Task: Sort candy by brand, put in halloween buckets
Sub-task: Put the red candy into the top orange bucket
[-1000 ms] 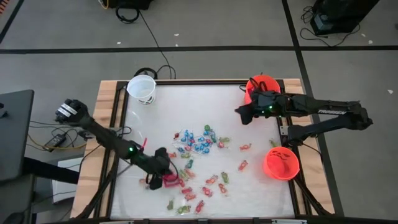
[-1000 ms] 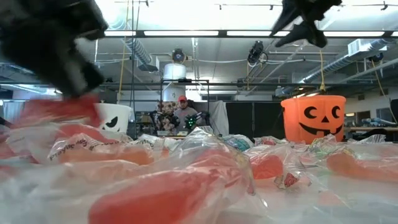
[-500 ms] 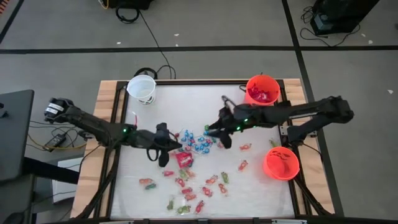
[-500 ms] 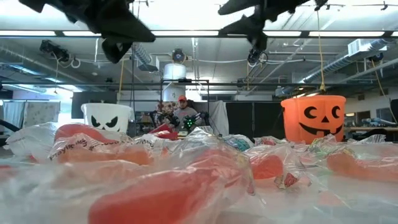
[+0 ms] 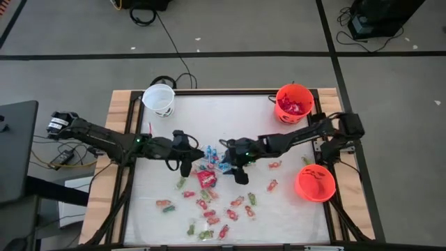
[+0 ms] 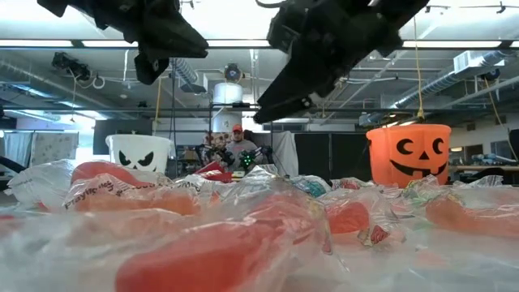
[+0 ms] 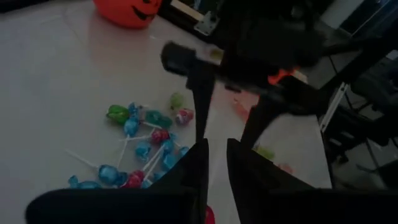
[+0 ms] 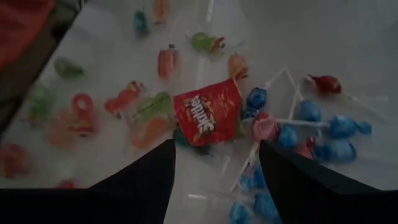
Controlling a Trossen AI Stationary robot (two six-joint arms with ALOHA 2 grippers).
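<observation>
Candy lies scattered over the middle and near part of the white table point(image 5: 160, 209): a red square packet point(image 8: 208, 112), blue lollipops point(image 5: 217, 159) and small green, orange and pink pieces point(image 5: 237, 203). My left gripper point(image 7: 214, 163) hovers left of the lollipops with only a narrow gap between its fingers and nothing in it. My right gripper point(image 8: 214, 158) hangs wide open just above the red packet point(image 5: 207, 178) and the lollipops, touching nothing. A white bucket point(image 5: 159, 99) stands at the far left. One orange bucket point(image 5: 293, 102) stands at the far right and another point(image 5: 315, 183) at the right edge.
The far orange bucket holds red candy; the white one looks empty. The two grippers face each other closely over the candy heap. Bare table lies toward the far edge and along the left side. One person is in the room beyond the far edge point(image 6: 235, 146).
My left gripper has risen from the near candy and gone toward the far edge; the red packet has shifted from beside it to just near the lollipops. My right gripper has swung from the far orange bucket to the table's middle, sinking and rolling.
</observation>
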